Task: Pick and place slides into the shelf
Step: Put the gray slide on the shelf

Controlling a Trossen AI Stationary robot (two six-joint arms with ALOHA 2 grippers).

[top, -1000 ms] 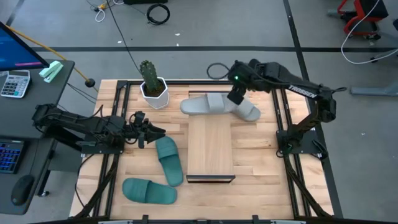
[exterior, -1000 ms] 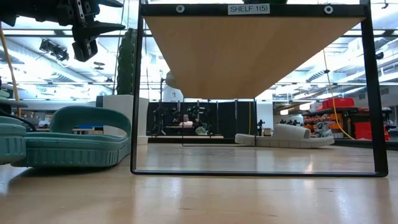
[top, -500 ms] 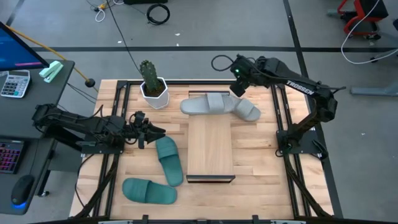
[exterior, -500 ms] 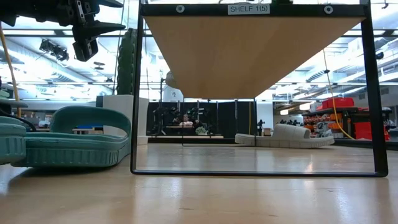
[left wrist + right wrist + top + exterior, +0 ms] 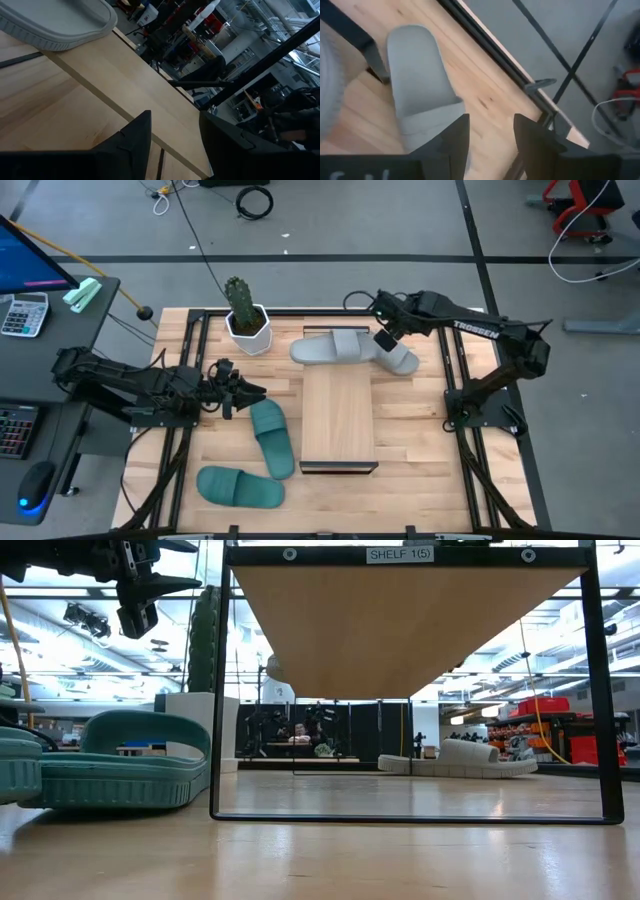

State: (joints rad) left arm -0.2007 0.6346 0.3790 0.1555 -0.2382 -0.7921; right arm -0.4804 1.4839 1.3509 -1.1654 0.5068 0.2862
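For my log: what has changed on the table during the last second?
Only the right tool moved: it swung away from the table's far edge, over the grey slide, jaws open, holding nothing. The left tool, all four slides and the shelf stayed put.

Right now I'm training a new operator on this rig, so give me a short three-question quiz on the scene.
1. How many slides lie on the table?
2. True or false: a slide already sits under the shelf.
3. Which hand hovers over a grey slide: A left hand, B right hand?

Key: 1. Three: two teal, one grey; the other grey one is on top of the shelf. 2. False. 3. B.
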